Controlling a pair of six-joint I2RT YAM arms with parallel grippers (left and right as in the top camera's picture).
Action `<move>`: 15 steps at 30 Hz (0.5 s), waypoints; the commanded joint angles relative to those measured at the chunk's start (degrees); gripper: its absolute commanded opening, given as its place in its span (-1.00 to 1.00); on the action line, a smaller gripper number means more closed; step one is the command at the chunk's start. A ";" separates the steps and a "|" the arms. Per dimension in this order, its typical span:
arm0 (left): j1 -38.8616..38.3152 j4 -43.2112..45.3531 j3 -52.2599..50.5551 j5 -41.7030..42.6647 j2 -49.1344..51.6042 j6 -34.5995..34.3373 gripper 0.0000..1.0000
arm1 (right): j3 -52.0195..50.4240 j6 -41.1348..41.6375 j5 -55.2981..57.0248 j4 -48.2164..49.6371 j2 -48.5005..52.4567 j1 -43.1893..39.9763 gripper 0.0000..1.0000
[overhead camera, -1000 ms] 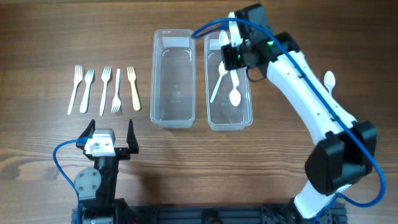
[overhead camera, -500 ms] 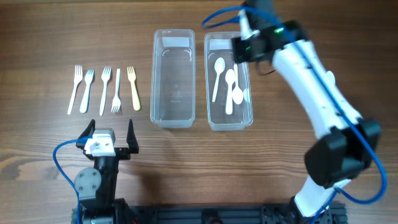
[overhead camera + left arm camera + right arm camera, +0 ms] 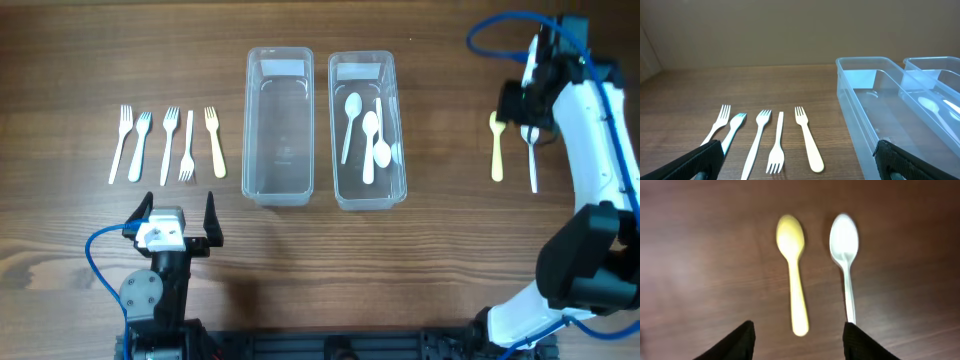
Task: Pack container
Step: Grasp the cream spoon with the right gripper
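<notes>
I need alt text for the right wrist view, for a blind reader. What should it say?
Two spoons, the yellow spoon and the white spoon, lie parallel and apart on the wooden table, bowls away from the camera. The right gripper hangs open above them, its black fingertips at the bottom edge.

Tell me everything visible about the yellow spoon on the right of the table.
The yellow spoon is one piece, plastic-looking, pale yellow, with an oval bowl and a straight narrow handle. It lies flat on the wooden table, right of the container holding spoons, bowl away from the robot. A white spoon lies parallel on its right, apart. The right gripper is above it, open, fingers flanking the handle's end; only the table touches it.
</notes>
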 commanded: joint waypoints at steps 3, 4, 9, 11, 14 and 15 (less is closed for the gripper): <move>-0.26 0.20 -0.46 -0.11 -0.42 1.11 0.99 | -11.82 -1.55 -0.07 9.22 0.63 -0.52 0.11; -0.26 0.20 -0.46 -0.11 -0.42 1.11 0.99 | -13.60 -1.57 -0.07 11.21 0.63 -0.61 0.10; -0.26 0.17 -0.46 -0.13 -0.42 1.11 0.99 | -19.43 -1.53 -0.20 19.63 2.23 -0.79 0.04; -0.26 0.17 -0.46 -0.11 -0.42 1.11 0.99 | -20.31 -1.81 -1.42 22.40 3.65 -1.03 0.05; -0.26 0.20 -0.46 -0.13 -0.42 1.11 1.00 | -20.28 -1.60 -2.03 25.46 6.36 -1.42 0.05; -0.26 0.20 -0.46 -0.13 -0.42 1.11 0.99 | -20.28 -1.49 -2.01 26.29 7.04 -1.44 0.05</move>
